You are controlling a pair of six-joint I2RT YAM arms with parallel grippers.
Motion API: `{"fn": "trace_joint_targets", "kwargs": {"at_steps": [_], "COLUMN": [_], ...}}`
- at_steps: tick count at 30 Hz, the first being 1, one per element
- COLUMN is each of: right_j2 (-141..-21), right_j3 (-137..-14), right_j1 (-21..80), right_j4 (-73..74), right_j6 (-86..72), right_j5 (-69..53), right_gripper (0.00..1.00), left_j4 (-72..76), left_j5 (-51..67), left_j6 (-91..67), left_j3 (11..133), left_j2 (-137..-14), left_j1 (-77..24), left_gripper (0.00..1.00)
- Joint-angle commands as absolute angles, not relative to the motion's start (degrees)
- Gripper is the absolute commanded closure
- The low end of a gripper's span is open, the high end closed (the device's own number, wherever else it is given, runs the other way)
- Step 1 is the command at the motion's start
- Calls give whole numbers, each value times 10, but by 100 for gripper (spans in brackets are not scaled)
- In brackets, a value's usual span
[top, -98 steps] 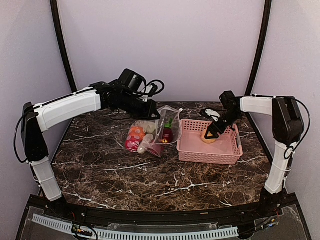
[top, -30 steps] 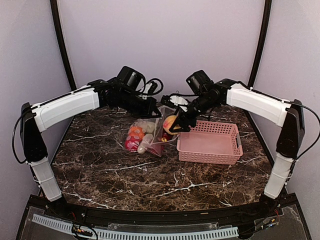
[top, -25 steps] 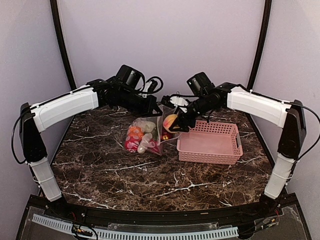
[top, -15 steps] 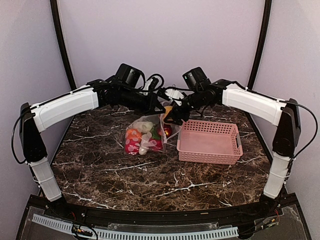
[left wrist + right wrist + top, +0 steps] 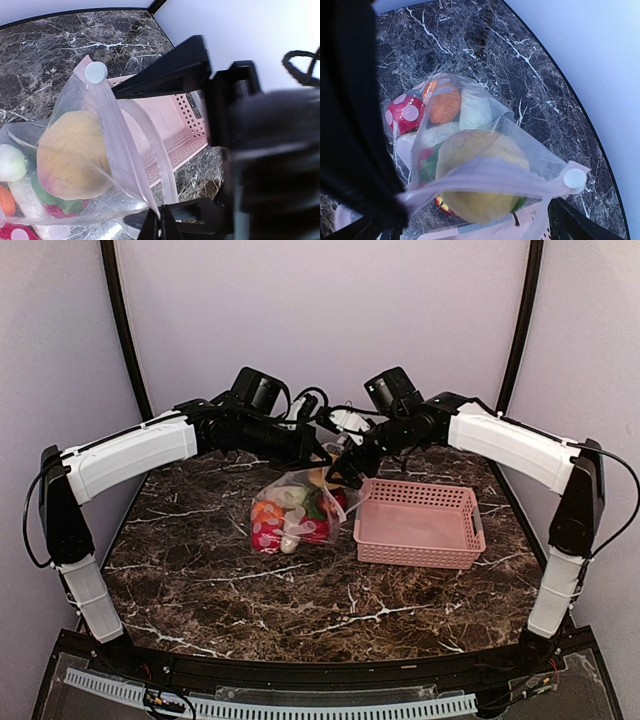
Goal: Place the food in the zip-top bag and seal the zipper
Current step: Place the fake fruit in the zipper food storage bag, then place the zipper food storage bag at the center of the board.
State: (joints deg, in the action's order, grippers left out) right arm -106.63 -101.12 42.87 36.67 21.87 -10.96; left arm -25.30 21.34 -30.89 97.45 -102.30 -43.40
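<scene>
The marbled table [image 5: 300,590] is taken first, with the pink basket [image 5: 415,552] set right of centre and no piece seen in it from above; just beside its left wall the zip-top bag [image 5: 295,515] is hung by its mouth, its belly seemingly resting on the table; the food [image 5: 285,520] is seen packed inside, so filling is judged done and sealing judged next; the left gripper [image 5: 316,454] is clamped tight on the bag's upper edge, holding the mouth up; the right gripper [image 5: 342,468] is spread wide at the mouth with nothing gripped, one finger to each side of the film as seen from the left wrist; the yellow-pink fruit [image 5: 75,155] is lodged highest in the bag, right under the zipper [image 5: 122,145]; a straight lift-out is called for, so the film is not snagged; the fruit should be nudged lower if the strip is bowed by it; the strip is then best pinched close to the left hold and run toward the white round tab [image 5: 95,72].
</scene>
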Motion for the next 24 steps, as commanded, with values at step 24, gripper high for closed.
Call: {"fn": "trace_joint_targets", "kwargs": {"at_steps": [24], "right_j2": [-1025], "right_j3": [-965], "right_j1": [338], "right_j4": [381], "right_j6": [152], "right_j5": [-245], "right_gripper": [30], "left_j4": [-246], "left_j5": [213], "left_j6": [-286], "left_j3": [950], "left_j2": [-977], "left_j1": [-421], "left_gripper": [99]}}
